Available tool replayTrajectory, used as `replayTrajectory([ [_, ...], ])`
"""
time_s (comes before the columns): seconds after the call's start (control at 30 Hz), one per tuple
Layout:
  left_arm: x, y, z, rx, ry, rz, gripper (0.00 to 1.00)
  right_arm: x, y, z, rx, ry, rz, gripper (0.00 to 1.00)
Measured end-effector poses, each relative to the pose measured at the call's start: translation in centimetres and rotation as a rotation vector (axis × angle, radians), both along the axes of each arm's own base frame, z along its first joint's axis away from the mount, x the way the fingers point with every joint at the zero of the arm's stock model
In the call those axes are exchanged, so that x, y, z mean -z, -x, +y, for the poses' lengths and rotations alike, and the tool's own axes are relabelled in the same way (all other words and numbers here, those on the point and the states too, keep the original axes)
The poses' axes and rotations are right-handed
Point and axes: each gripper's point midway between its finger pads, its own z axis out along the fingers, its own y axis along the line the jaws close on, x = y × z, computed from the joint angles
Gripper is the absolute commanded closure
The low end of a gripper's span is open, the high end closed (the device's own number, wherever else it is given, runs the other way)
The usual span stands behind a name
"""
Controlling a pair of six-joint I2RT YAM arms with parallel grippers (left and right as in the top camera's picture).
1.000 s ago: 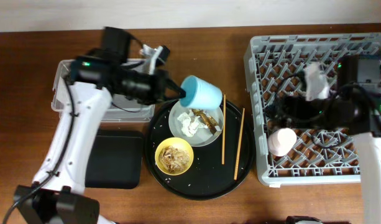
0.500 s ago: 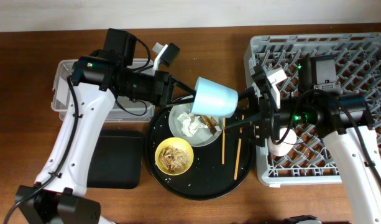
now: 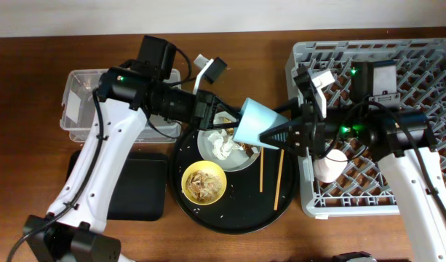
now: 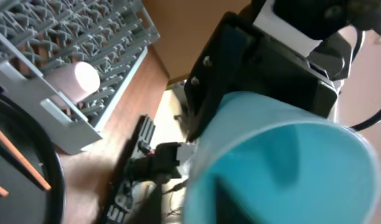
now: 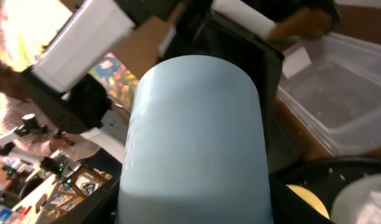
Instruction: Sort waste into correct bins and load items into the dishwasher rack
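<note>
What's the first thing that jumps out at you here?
A blue cup hangs in mid-air above the round black tray, the left gripper at its rim and the right gripper at its base. On the right, a big grey rack holds a pink cup.

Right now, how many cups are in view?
2. The light blue cup is held aloft over the grey plate; the pink cup lies in the dishwasher rack near its left side. The right arm hides part of the rack.

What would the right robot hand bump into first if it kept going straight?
The right gripper would likely meet the light blue cup first, which it is closing on.
</note>
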Motion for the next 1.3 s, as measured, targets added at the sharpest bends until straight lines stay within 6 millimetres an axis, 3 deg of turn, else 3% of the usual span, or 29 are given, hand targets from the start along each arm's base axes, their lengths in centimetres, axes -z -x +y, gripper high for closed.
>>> replayTrajectory([
  [0.07,0.3,-0.5,0.4,-0.021,-0.017,-0.008,0.01,0.9,-0.6,-0.8,0.089,0.072,0.051,0.48],
  [0.13,1.1,-1.7,1.7,-0.079,-0.064,0.002,0.01,1.7,-1.8,-4.2,0.291,0.162,0.128,0.47],
  [0.2,2.6,-2.6,3.7,-0.156,-0.155,0.052,0.01,3.3,-2.9,-10.5,0.594,0.259,0.259,0.47],
  [0.27,3.8,-3.0,5.2,-0.208,-0.227,0.086,0.01,5.9,-2.6,-15.7,0.827,0.371,0.41,0.47],
  [0.33,4.7,-3.2,5.9,-0.233,-0.287,0.095,0.01,9.5,-1.5,-22.5,1.119,0.524,0.616,0.47],
  [0.43,5.3,-3.3,6.2,-0.245,-0.321,0.089,0.01,13.5,-0.6,-28.8,1.355,0.683,0.842,0.47],
  [0.57,5.5,-3.3,6.4,-0.249,-0.339,0.092,0.01,18.8,-0.6,-30.9,1.335,0.81,1.084,0.47],
  [0.7,5.6,-3.3,6.4,-0.25,-0.345,0.093,0.0,22.9,-1.5,-31.1,1.247,0.834,1.224,0.13],
  [0.73,5.7,-3.3,6.5,-0.251,-0.346,0.093,0.01,23.2,-1.7,-30.9,1.232,0.823,1.233,0.12],
  [0.83,5.7,-3.3,6.5,-0.251,-0.347,0.093,0.01,22.4,-1.9,-30.6,1.217,0.803,1.231,0.12],
  [0.93,5.8,-3.1,6.2,-0.243,-0.353,0.09,0.01,17.5,-3.5,-30.8,1.25,0.75,1.126,0.13],
  [1.0,6.3,-2.7,5.6,-0.226,-0.389,0.075,0.01,13.1,-4.2,-30.2,1.269,0.685,0.977,0.13],
  [1.1,7.9,-2.1,5.0,-0.21,-0.508,0.046,0.02,6.8,-3.4,-27.3,1.279,0.627,0.72,0.12],
  [1.17,10.2,-1.1,5.1,-0.219,-0.701,0.038,0.07,3.1,-1.8,-23.8,1.23,0.601,0.54,0.13],
  [1.27,12.8,-0.2,6.3,-0.286,-0.993,0.005,0.11,1.6,-0.7,-21.4,1.177,0.595,0.446,0.12],
  [1.3,13.3,0.2,6.3,-0.318,-1.084,-0.017,0.19,1.6,-0.8,-21.1,1.163,0.597,0.444,0.12],
])
